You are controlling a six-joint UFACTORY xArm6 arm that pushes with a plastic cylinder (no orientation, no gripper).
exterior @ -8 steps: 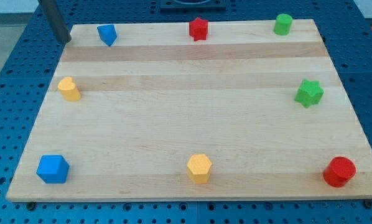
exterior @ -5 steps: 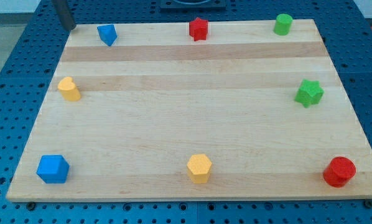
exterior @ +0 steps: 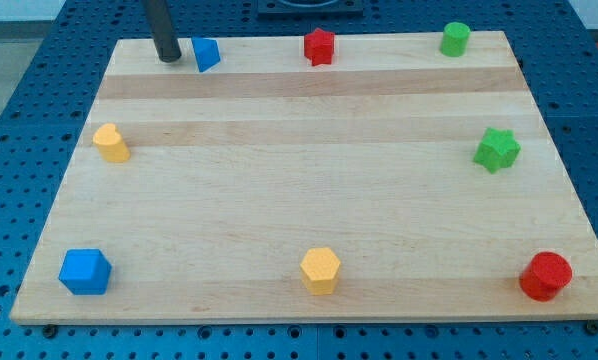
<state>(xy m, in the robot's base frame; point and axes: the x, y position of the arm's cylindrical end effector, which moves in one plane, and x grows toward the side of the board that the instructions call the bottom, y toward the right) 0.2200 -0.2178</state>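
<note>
My tip [exterior: 168,57] rests on the wooden board [exterior: 309,190] near its top left corner. It stands just left of a small blue wedge-shaped block [exterior: 206,54], close to it or touching its left side. A red star block [exterior: 320,46] lies farther right along the top edge. A yellow heart block sits below my tip near the left edge.
A green cylinder [exterior: 455,39] is at the top right, a green star [exterior: 497,149] at the right edge, a red cylinder [exterior: 546,276] at the bottom right. A yellow hexagonal block [exterior: 320,270] is at bottom centre, a blue cube [exterior: 85,271] at bottom left.
My tip has moved right from off the board's top left corner onto the board. The blue wedge block has shifted right by a short way.
</note>
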